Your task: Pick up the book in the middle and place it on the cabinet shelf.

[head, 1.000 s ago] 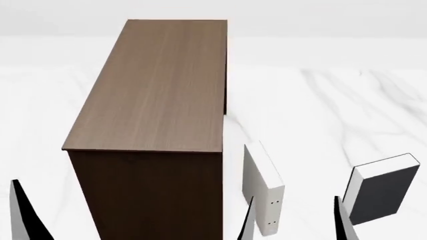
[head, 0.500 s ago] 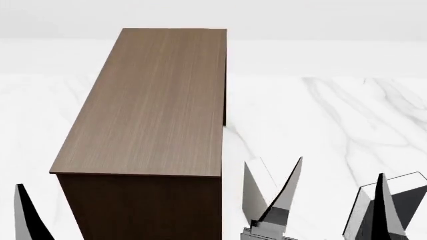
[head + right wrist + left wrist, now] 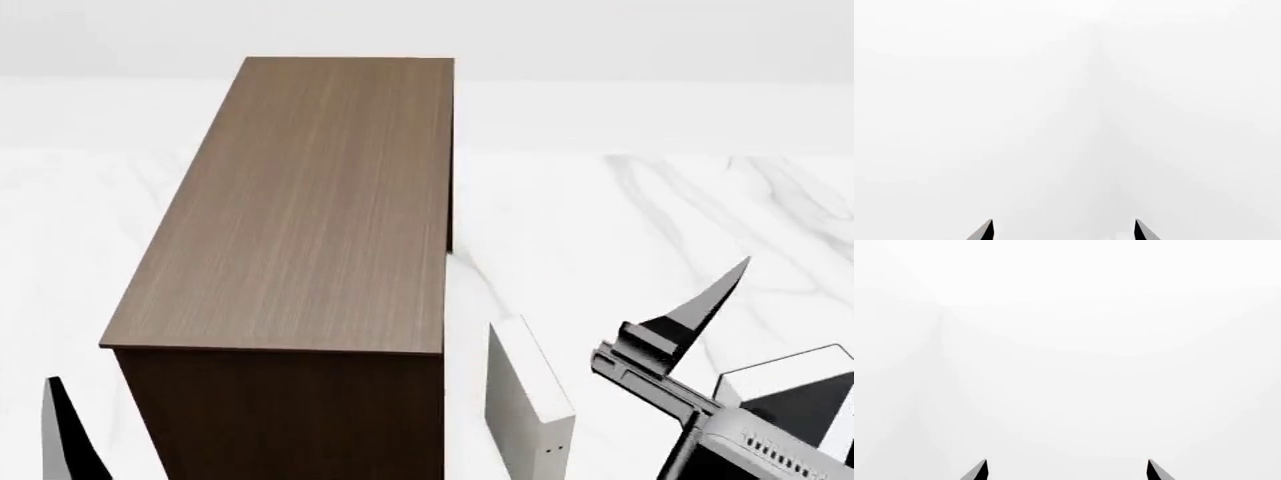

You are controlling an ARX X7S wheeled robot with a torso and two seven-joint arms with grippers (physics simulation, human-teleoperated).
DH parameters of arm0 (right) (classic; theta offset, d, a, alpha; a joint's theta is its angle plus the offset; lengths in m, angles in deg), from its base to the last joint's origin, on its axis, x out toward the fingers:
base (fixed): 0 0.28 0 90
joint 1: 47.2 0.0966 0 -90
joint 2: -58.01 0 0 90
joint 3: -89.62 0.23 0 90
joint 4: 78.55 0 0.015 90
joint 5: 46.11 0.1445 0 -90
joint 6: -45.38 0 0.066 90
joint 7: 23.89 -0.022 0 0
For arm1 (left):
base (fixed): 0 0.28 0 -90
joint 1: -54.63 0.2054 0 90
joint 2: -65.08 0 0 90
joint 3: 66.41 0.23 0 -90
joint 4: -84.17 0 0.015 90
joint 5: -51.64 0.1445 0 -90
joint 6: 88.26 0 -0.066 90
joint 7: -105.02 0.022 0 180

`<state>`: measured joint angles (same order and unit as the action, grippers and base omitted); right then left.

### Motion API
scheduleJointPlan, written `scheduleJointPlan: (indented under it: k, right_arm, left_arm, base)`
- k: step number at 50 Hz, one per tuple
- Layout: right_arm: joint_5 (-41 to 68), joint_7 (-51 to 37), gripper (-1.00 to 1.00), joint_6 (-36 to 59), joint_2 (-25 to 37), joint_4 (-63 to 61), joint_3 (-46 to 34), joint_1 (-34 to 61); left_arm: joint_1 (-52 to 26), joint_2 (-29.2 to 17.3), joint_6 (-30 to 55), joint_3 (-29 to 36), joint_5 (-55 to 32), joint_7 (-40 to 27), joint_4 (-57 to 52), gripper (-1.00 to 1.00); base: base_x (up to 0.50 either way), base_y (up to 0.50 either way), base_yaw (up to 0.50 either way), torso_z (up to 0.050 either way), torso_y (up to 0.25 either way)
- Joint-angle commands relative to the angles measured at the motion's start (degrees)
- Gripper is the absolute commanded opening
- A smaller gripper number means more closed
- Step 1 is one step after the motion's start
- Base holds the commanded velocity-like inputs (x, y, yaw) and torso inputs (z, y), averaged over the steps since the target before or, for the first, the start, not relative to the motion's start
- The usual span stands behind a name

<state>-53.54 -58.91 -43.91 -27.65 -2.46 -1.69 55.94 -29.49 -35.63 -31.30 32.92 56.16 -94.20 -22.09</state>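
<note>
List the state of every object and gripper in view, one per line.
dark book: upright on the floor, ungripped, partly hidden by the right arm.
pale book: upright beside the cabinet.
cabinet: top bare.
right gripper: open, empty.
left gripper: open, empty.

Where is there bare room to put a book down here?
The cabinet's flat brown top is bare from end to end. The white floor beyond the books is open too. It is crowded low on the right, where the pale book, the dark book and the right hand bunch together.
</note>
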Motion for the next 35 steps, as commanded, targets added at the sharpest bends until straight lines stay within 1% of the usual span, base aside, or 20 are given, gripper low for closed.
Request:
scheduleJointPlan:
  k: [1, 6, 8, 11, 16, 18, 21, 28, 35]
  right_arm:
    - [-1.9, -6.3, 1.00, 11.9, -2.4, 2.3, 1.8, 4.9]
    - [-0.7, -7.9, 1.00, 14.7, -2.6, 2.6, 1.5, 6.4]
    - [0.5, -8.8, 1.00, 17.8, -3.1, 3.2, 1.8, 7.8]
    - [4.7, -9.5, 1.00, 22.5, -3.6, 4.5, 2.6, 10.1]
    - [7.2, -10.7, 1.00, 25.3, -3.0, 6.9, 1.3, 12.0]
    - [10.3, -10.1, 1.00, 29.5, -3.3, 8.1, 2.1, 13.5]
    - [12.8, -10.0, 1.00, 32.5, -3.0, 9.9, 2.1, 16.3]
    - [16.1, -10.7, 1.00, 37.7, -2.5, 10.1, 2.6, 19.9]
    - [18.9, -12.8, 1.00, 39.7, -2.5, 10.7, 4.3, 21.5]
  left_arm:
    - [-0.1, -0.4, 0.3, 0.6, -0.5, -0.3, 0.6, 1.00]
    - [0.0, -0.6, 0.7, 0.9, -0.5, -0.4, 0.5, 1.00]
    - [0.0, -0.7, 0.9, 1.0, -0.5, -0.4, 0.5, 1.00]
    - [0.0, -0.8, 1.1, 1.2, -0.5, -0.4, 0.5, 1.00]
    - [0.0, -1.0, 1.4, 1.3, -0.6, -0.5, 0.6, 1.00]
    - [0.0, -1.1, 1.6, 1.4, -0.7, -0.6, 0.6, 1.00]
    - [-0.1, -1.2, 1.8, 1.5, -0.8, -0.7, 0.6, 1.00]
    - [-0.3, -1.3, 2.1, 1.7, -0.8, -0.9, 1.0, 1.00]
    - [-0.4, -1.6, 2.4, 1.9, -0.9, -1.1, 1.2, 1.00]
  base:
    - [0.00, 0.00, 0.00, 0.000, 0.000]
    - [0.00, 0.00, 0.00, 0.000, 0.000]
    - [0.00, 0.00, 0.00, 0.000, 0.000]
    - [0.00, 0.00, 0.00, 0.000, 0.000]
    - [0.00, 0.00, 0.00, 0.000, 0.000]
    - [0.00, 0.00, 0.00, 0.000, 0.000]
    - [0.00, 0.00, 0.00, 0.000, 0.000]
    - [0.00, 0.00, 0.00, 0.000, 0.000]
    - [0.00, 0.00, 0.00, 0.000, 0.000]
